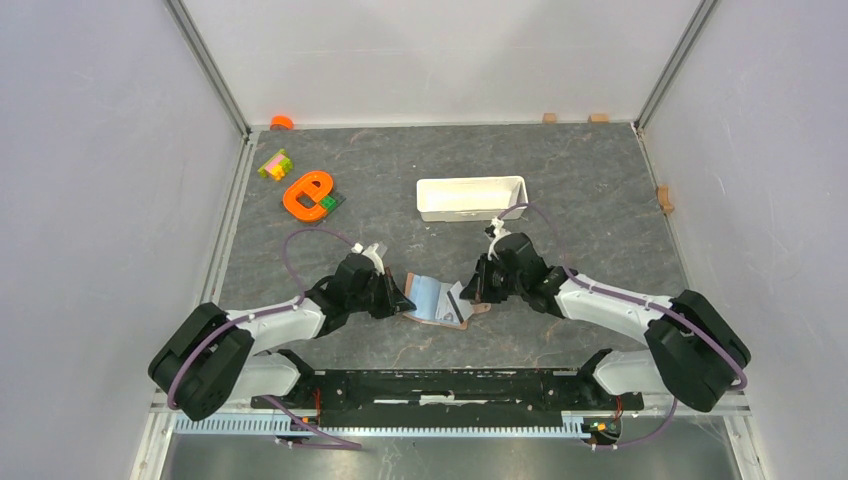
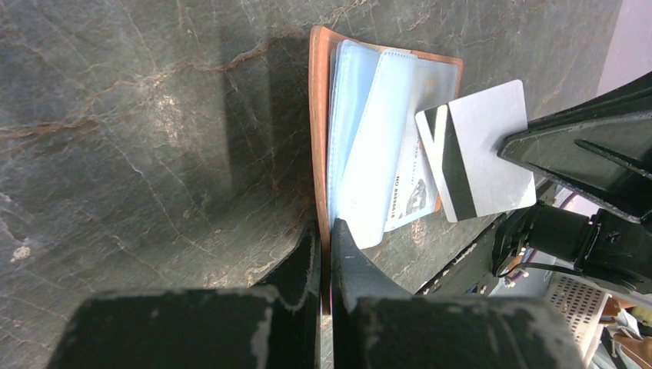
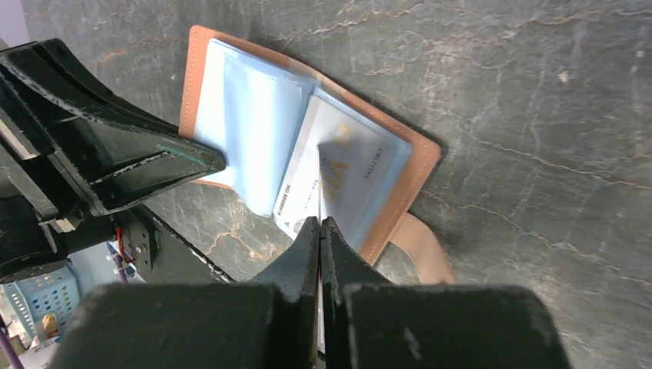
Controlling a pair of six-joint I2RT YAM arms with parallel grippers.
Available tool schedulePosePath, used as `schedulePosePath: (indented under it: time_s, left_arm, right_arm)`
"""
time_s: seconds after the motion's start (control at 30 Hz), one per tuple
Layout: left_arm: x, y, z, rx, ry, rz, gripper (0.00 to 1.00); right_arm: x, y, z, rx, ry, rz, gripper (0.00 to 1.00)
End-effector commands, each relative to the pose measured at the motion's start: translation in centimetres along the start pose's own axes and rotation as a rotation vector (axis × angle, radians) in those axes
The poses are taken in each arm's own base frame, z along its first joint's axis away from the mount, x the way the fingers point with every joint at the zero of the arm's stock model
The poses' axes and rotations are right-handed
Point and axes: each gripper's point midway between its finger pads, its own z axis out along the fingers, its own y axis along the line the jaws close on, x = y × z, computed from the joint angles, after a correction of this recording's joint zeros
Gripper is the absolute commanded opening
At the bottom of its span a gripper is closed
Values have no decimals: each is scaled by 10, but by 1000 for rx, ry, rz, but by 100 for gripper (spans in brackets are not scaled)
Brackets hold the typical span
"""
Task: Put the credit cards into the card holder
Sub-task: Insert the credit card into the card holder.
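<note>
Away to the back-left of the card holder (image 2: 317,115), a clump of coloured blocks (image 1: 274,164) and an orange loop-shaped toy (image 1: 293,198) sit on the dark bench (image 1: 600,220). Closer in now: the left end effector (image 2: 328,234) is clenched on the holder's left edge, with the brown cover caught between its fingers. The holder lies wide open on the bench, its clear plastic sleeves fanned upward. A first card (image 3: 350,173) is tucked inside one sleeve, printed face showing. Over the holder's right half hangs the striped card (image 2: 480,157), pale grey with a dark band and tilted, one corner dipping toward the sleeves. Whether it touches them, I can't tell. The right end effector (image 3: 320,227) is grasping that striped card by its outer edge, fingers pressed tight on it. A brown strap (image 3: 427,246) pokes out from the holder's right side, flat on the bench. Beyond the holder, to the back-right, a long white tray (image 1: 450,213) rests well apart.
</note>
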Motion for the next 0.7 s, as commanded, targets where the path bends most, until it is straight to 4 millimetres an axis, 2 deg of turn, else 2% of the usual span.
schedulePosePath:
  time_s: [0.0,0.1,0.2,0.5,0.67]
  left_arm:
    - [16,18,1,-59,52,-27,6]
    - [16,18,1,-59,58,-23,13]
    - [13,17,-1,-61,56,-14,22]
    - [-2,10,-9,-54,30,21,61]
    - [-6,12,-9,-58,21,25,65]
  right_arm:
    - [-11,33,7,-135,-63,13,0]
    - [-8,42,13,-167,-60,6,0]
    - [-5,43,17,-167,-60,10,0]
    - [2,43,27,-169,-48,15,0]
    - [9,42,34,-158,-20,13,0]
